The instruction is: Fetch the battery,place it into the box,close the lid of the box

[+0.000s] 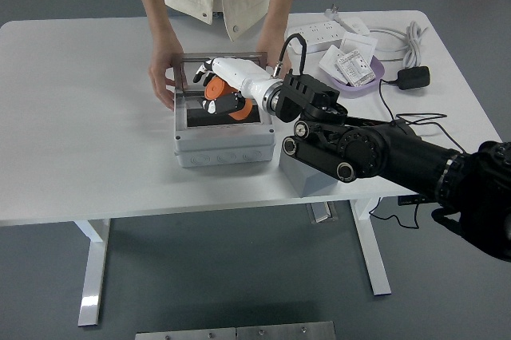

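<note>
White table (88,116), right hand (214,77) fingers spread, above orange battery (226,105) inside open box (225,147)

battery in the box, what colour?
Orange with black parts. The battery shows in the head view, lying in the open box.

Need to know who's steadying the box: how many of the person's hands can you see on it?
1 clearly: the person's hand grips the left edge of the box beside its lid. The other arm comes down behind the right hand, so its hand is hidden.
</note>
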### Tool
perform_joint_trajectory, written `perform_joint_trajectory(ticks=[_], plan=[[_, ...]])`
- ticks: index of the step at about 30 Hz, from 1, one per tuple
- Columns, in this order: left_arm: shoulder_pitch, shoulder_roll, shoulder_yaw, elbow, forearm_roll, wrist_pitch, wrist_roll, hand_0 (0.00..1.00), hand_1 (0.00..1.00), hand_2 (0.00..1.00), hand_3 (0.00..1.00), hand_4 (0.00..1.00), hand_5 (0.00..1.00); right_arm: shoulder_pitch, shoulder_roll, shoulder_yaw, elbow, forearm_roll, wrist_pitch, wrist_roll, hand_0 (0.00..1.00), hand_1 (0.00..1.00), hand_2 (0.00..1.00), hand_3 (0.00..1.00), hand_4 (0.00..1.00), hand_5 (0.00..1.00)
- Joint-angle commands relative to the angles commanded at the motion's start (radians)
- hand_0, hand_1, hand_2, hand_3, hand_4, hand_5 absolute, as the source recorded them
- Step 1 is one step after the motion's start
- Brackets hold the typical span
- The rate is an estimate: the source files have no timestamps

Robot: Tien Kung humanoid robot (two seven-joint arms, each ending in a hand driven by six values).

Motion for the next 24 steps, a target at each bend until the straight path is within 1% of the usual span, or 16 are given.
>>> perform_joint_trajectory(ticks=[2,3,7,10,12,16,19,20,21,24], plan=[[-0.001,0.000,-0.001,0.000,0.001,0.000,0.000,0.659,0.753,0.718,0.790,0.659,0.277,-0.001,0.000,0.000,-0.001,0.001,-0.001,0.000,0.809,0.743,0.764,0.820,0.735,0.353],[-0.001,-0.001,-0.001,0.000,0.002,0.000,0.000,0.659,0.753,0.718,0.789,0.659,0.277,-0.002,0.000,0.001,-0.001,0.000,0.000,0.000,0.820,0.748,0.766,0.828,0.766,0.384],[0.000,-0.002,-0.001,0.000,0.002,0.000,0.000,0.659,0.753,0.718,0.789,0.659,0.277,-0.004,0.000,0.001,0.000,0.002,-0.002,0.001,0.820,0.748,0.766,0.828,0.766,0.384],[0.002,-0.003,-0.006,0.000,0.006,0.000,0.001,0.659,0.753,0.716,0.790,0.659,0.275,-0.005,0.000,-0.010,0.009,0.013,-0.015,0.005,0.821,0.748,0.764,0.831,0.762,0.382],[0.004,-0.003,-0.009,0.000,0.009,0.000,0.002,0.659,0.753,0.716,0.790,0.659,0.275,-0.007,0.000,-0.028,0.021,0.029,-0.033,0.009,0.821,0.748,0.764,0.831,0.762,0.382],[0.011,-0.006,-0.012,0.000,0.008,0.000,0.002,0.659,0.753,0.717,0.789,0.657,0.273,-0.016,0.000,-0.093,0.073,0.084,-0.101,0.027,0.820,0.748,0.752,0.829,0.762,0.384],[0.020,-0.007,-0.018,0.000,0.006,0.001,0.002,0.659,0.753,0.717,0.789,0.657,0.273,-0.034,0.000,-0.146,0.133,0.109,-0.162,0.040,0.820,0.748,0.752,0.829,0.762,0.384],[0.022,-0.008,-0.021,0.000,0.007,0.001,0.003,0.659,0.753,0.717,0.789,0.657,0.273,-0.038,0.000,-0.151,0.150,0.107,-0.173,0.039,0.820,0.748,0.752,0.829,0.762,0.384],[0.026,-0.008,-0.025,0.000,0.007,0.001,0.003,0.659,0.753,0.716,0.790,0.658,0.274,-0.044,0.000,-0.150,0.171,0.096,-0.178,0.036,0.811,0.736,0.730,0.821,0.761,0.388],[0.035,-0.009,-0.030,0.000,0.008,0.001,0.004,0.659,0.753,0.716,0.790,0.658,0.274,-0.061,0.000,-0.134,0.227,0.061,-0.178,0.023,0.811,0.736,0.730,0.821,0.761,0.388]])
